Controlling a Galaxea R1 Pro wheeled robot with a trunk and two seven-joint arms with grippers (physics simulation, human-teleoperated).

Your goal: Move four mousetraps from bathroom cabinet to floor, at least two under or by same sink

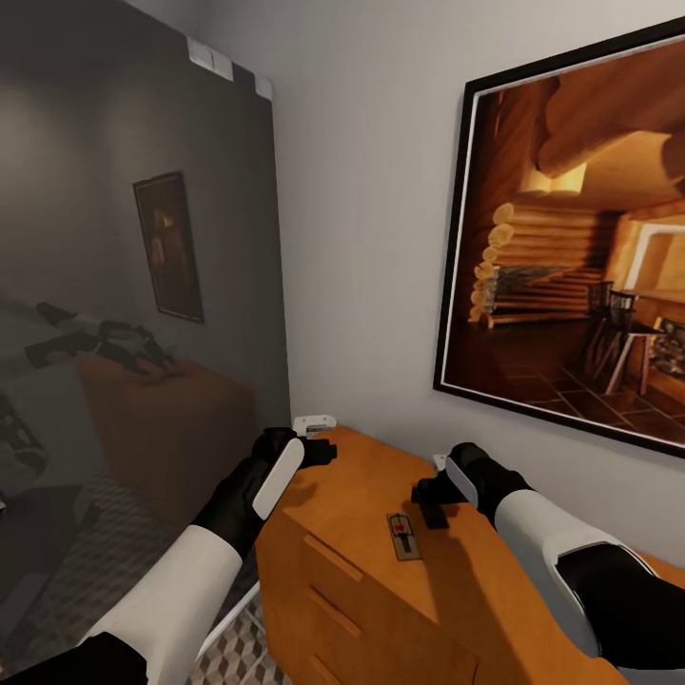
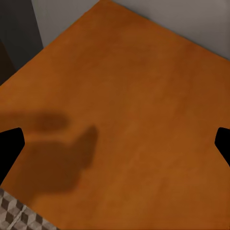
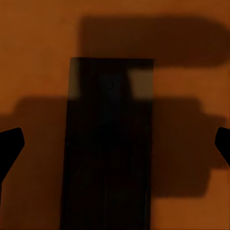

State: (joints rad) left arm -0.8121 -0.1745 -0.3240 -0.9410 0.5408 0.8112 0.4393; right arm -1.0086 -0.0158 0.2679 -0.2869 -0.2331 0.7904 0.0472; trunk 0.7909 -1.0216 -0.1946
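One mousetrap point(image 1: 405, 536) is seen lying flat on the top of the cabinet point(image 1: 381, 590), near its front edge, between the two arms. In the right wrist view a dark rectangular board point(image 3: 110, 143) is seen directly under the right hand point(image 3: 115, 143), in deep shadow; it is judged to be a mousetrap, but its details cannot be read, and it cannot be told if it is the same one. Other mousetraps are not made out in these pictures.

The right hand point(image 1: 430, 502) is held above the cabinet top, just beside the mousetrap, with its fingers spread wide; nothing is gripped. The left hand point(image 1: 319, 450) is held over the far left corner of the cabinet top, also spread wide and empty; under it only bare wood and its own shadow are seen.

A strip of the patterned floor point(image 1: 228, 656) is seen beside the cabinet, and no mousetrap is seen on it. The sink is not made out here.

The task is therefore judged to be at a pick-up step. At least this mousetrap is not yet lifted, and its carrying to the floor near the sink is still left to be done. How many were already placed cannot be told.
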